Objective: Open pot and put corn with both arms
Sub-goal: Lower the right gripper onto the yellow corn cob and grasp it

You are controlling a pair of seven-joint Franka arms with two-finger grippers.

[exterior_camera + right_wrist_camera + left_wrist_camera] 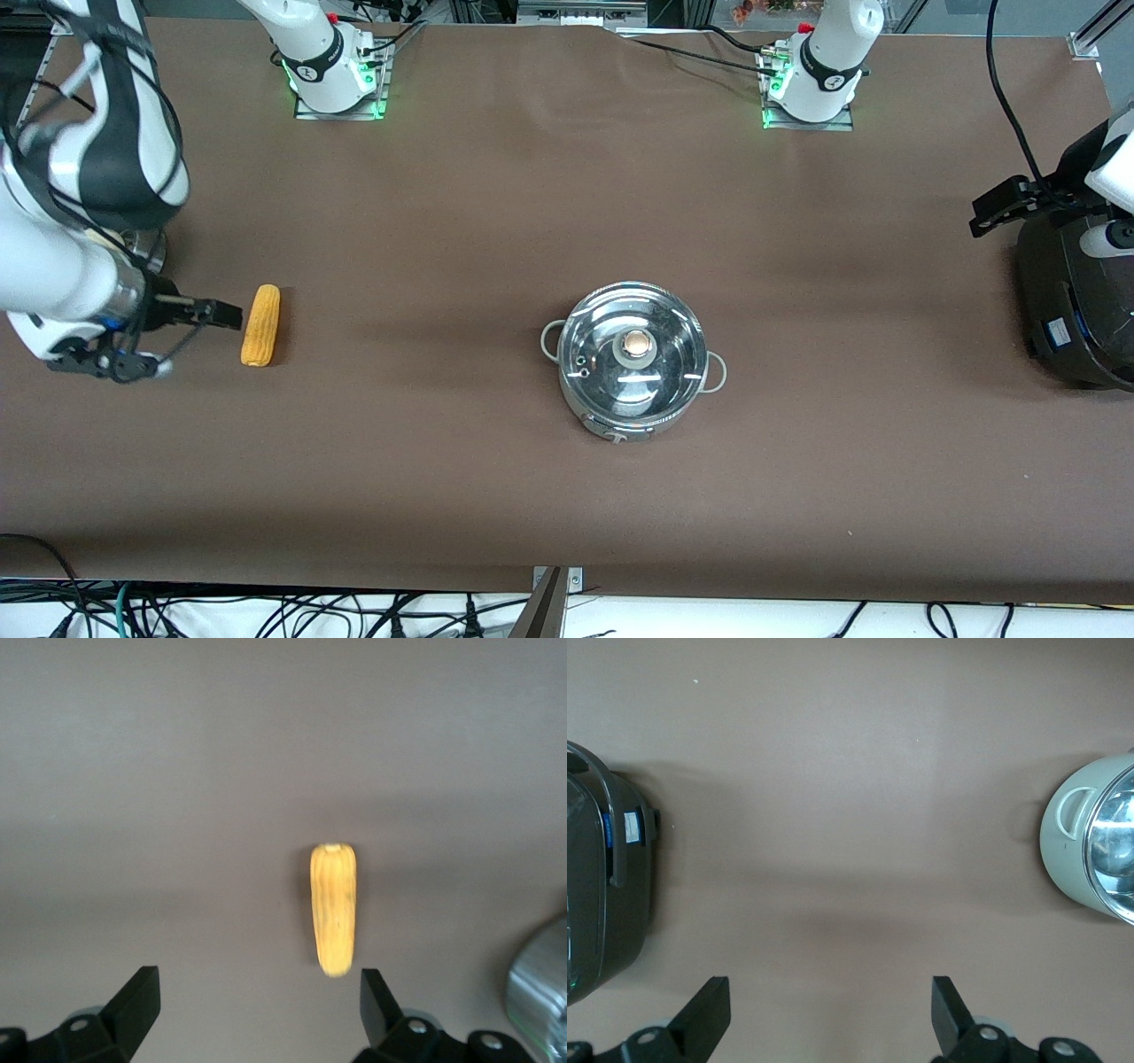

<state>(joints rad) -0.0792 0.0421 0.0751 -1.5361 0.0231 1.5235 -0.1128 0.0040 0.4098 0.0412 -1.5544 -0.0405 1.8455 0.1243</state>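
The steel pot [633,361] stands mid-table with its glass lid and round knob [634,344] on. The corn [260,325] lies on the brown cloth toward the right arm's end. My right gripper [204,341] hovers beside the corn, open and empty. In the right wrist view the corn [333,908] lies just ahead of the open gripper [257,1014], close to one fingertip [376,1001]. My left gripper [997,208] is open and empty over the table's left-arm end, beside the black cooker. In the left wrist view the gripper [831,1019] faces bare cloth, with the pot [1097,850] at the picture's edge.
A large black cooker [1072,301] stands at the left arm's end and shows in the left wrist view [602,886]. A shiny metal rim [149,251] shows partly under the right arm. Another metal vessel's edge shows in the right wrist view [540,992].
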